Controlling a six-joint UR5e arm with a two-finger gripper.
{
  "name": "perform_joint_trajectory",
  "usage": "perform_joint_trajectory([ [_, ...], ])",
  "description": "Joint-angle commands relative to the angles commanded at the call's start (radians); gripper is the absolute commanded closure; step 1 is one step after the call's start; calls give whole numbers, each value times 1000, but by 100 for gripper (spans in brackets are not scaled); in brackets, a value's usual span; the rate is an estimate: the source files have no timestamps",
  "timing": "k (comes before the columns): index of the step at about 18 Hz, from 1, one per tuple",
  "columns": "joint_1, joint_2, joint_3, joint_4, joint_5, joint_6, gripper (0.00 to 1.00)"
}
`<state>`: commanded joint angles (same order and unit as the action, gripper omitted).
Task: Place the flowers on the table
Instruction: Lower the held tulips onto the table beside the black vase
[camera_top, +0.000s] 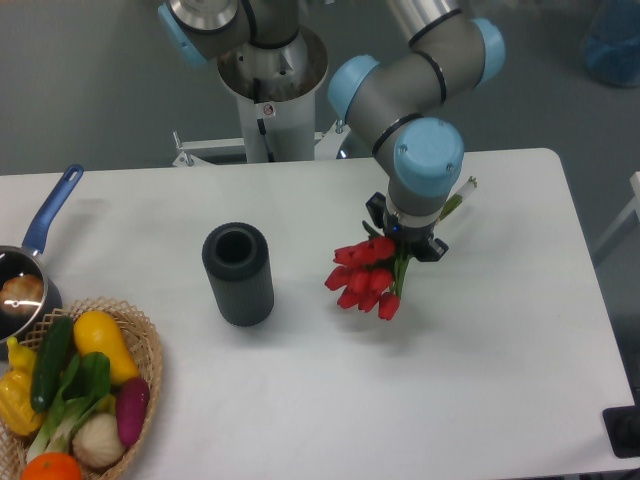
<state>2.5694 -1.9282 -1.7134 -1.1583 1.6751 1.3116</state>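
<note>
Overall: large white matte rectangular table (300, 400); grey-and-blue robot arm's black two-finger gripper (404, 243), clamped on green stems; dark upright cylinder (238, 274), left of the blooms; bunch of red tulip flowers (364, 278), held just above the tabletop at right of centre.

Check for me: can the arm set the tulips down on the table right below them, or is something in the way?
Probably yes. The gripper holds the flowers over bare table; the dark cylinder stands well apart.

Hand (405, 243) fingers hidden behind wrist
</note>
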Motion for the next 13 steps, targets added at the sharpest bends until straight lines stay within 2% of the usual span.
perform_joint_trajectory([
  [7, -18, -32, -6, 11, 2, -2, 59],
  [13, -22, -37, -6, 12, 2, -20, 59],
])
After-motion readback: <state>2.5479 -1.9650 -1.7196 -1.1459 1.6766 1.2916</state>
